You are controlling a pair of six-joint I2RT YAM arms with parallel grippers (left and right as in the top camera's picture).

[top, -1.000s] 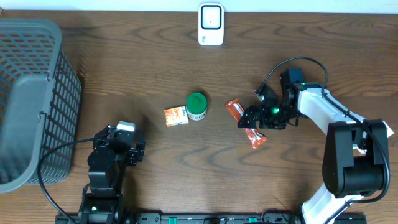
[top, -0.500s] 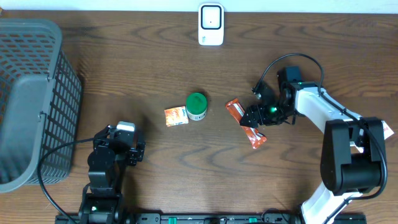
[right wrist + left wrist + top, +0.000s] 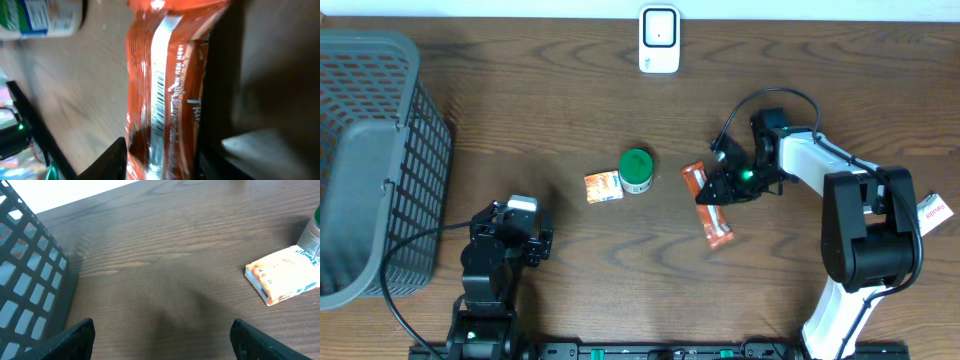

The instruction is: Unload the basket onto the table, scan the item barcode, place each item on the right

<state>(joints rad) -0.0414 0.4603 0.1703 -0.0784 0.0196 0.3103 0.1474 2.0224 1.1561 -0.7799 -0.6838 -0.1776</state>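
Note:
The item is a long orange snack packet lying right of the table's middle. In the right wrist view the packet fills the gap between the fingers, its barcode facing the camera. My right gripper is part open and closing around the packet, with a finger on either side. The white scanner stands at the back edge, well away from the packet. My left gripper sits at the front left, open, with only bare wood between its fingers.
A green-lidded bottle and a small orange-and-white box lie at the table's middle. A grey mesh basket takes up the left side. A white tag lies at the far right.
My right gripper slid left along the table and partly closed from wide open around the packet. The packet's near end swung slightly left. The left arm stayed still.

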